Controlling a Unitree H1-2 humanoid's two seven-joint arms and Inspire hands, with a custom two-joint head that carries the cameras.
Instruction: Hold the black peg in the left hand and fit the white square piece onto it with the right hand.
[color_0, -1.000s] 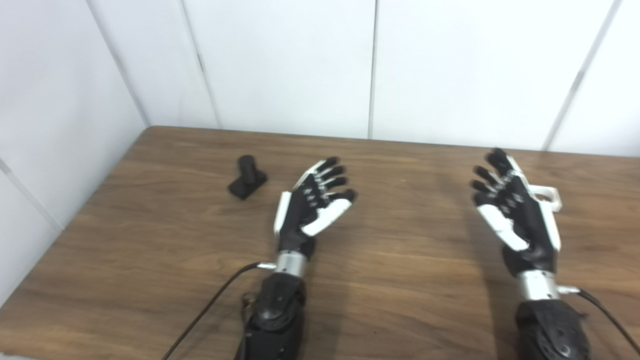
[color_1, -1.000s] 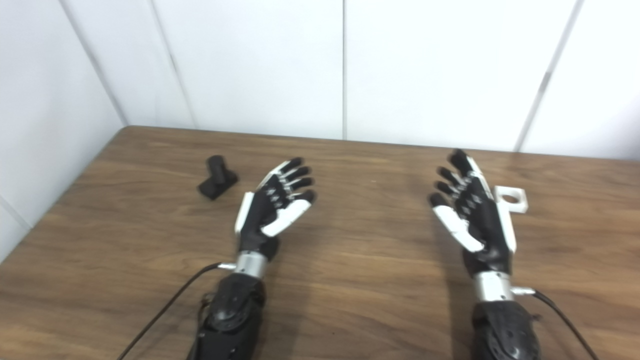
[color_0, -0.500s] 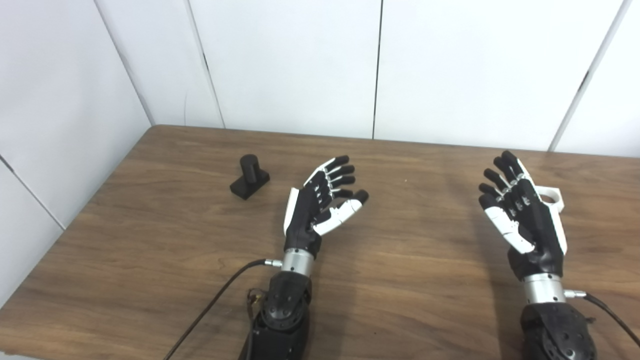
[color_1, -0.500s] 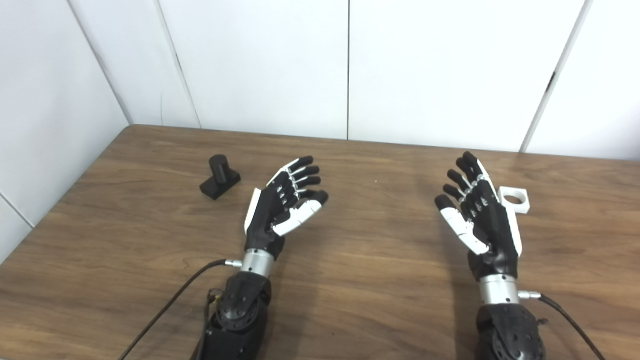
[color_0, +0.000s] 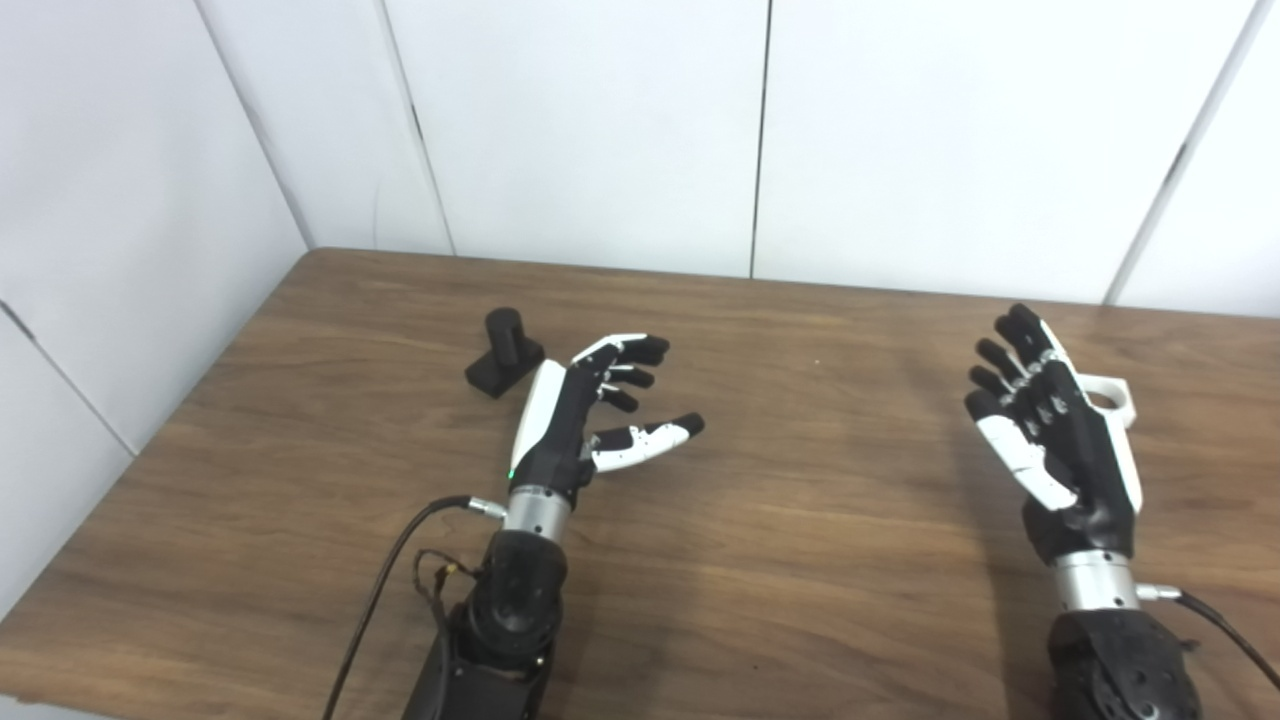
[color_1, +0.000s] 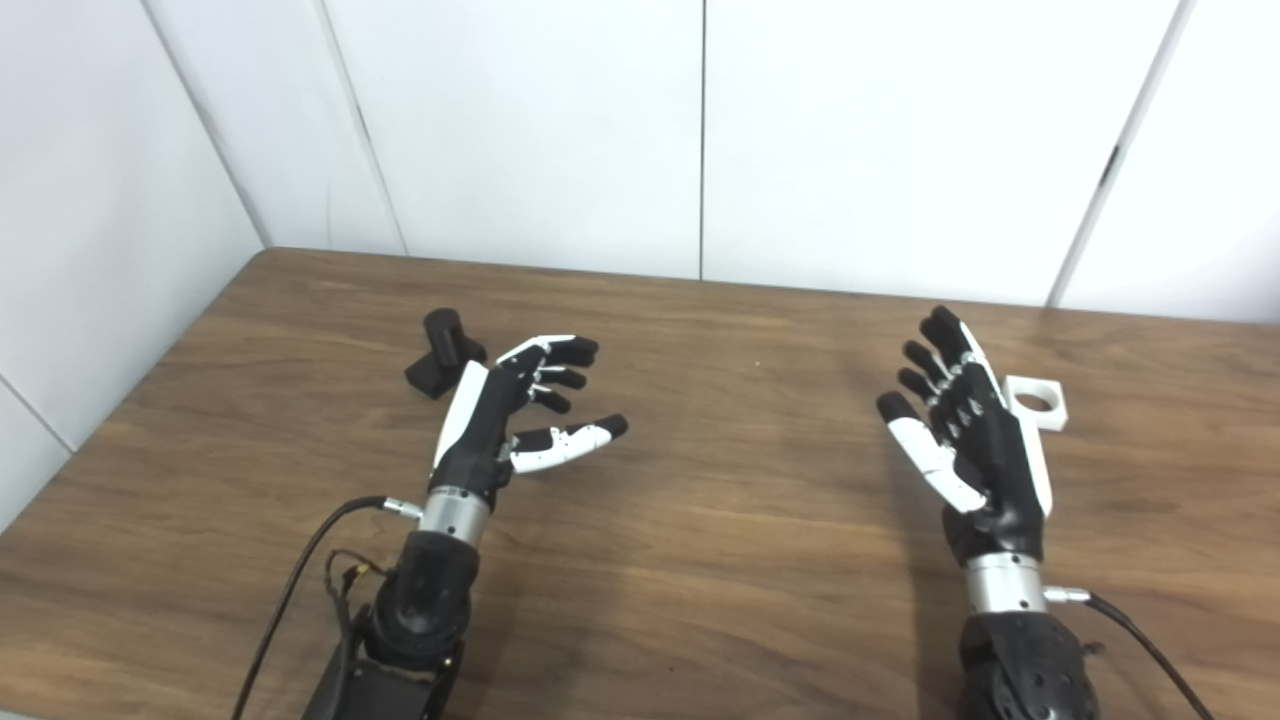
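The black peg (color_0: 503, 348), a short cylinder on a square base, stands on the wooden table (color_0: 780, 520) at the left rear. My left hand (color_0: 585, 415) is open and empty just right of the peg, palm turned to the right, fingers apart. The white square piece (color_1: 1038, 402) with a round hole lies flat at the right. My right hand (color_1: 975, 440) is open and empty, held upright just left of the piece and hiding its near-left corner.
White wall panels (color_0: 600, 130) stand behind the table and along its left side. Black cables (color_0: 380, 600) run from both wrists toward the table's front edge.
My left hand has moved left toward the peg and rolled so its palm faces right, thumb spread out. The right hand has hardly moved. The camera has shifted a little.
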